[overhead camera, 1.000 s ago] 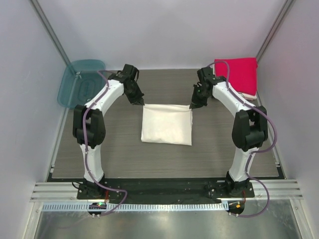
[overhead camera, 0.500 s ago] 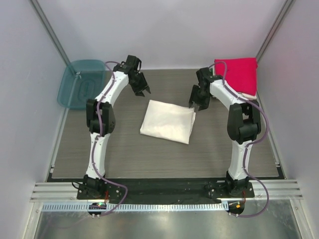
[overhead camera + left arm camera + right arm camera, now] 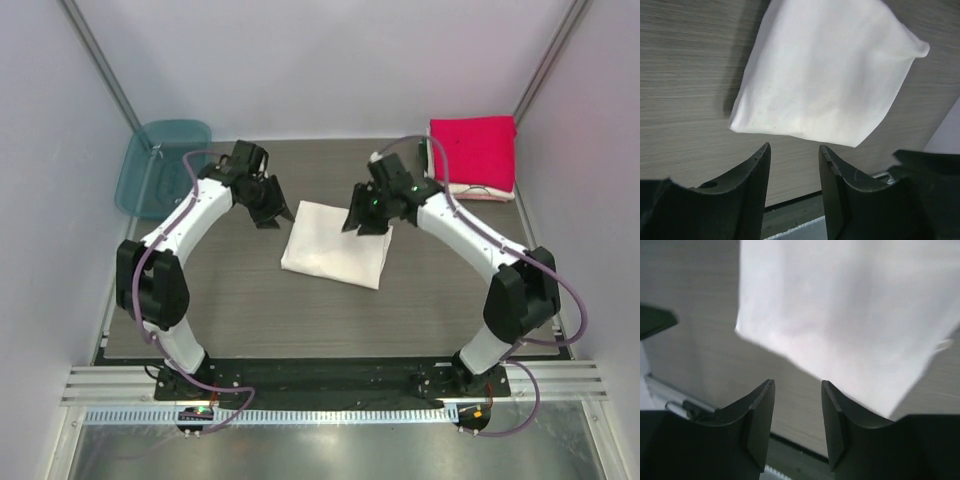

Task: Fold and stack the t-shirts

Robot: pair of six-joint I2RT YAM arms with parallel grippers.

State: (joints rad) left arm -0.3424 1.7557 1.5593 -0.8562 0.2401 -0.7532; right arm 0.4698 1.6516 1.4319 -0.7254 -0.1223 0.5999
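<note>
A folded cream-white t-shirt (image 3: 335,245) lies flat in the middle of the table; no print shows. It also shows in the left wrist view (image 3: 830,80) and the right wrist view (image 3: 850,320). My left gripper (image 3: 270,212) is open and empty, just left of the shirt's far left corner. My right gripper (image 3: 362,222) is open and empty, hovering over the shirt's far right part. A bright pinkish-red folded t-shirt (image 3: 474,150) lies on a pale folded one (image 3: 480,192) at the far right corner.
A translucent teal tub (image 3: 160,165) leans at the far left corner. Pale walls close in the left, back and right sides. A metal rail (image 3: 330,385) runs along the near edge by the arm bases.
Both grippers have let go of the cream shirt, which now lies slightly skewed. The left gripper swung out and came back near its corner. The right gripper moved left over the shirt.
</note>
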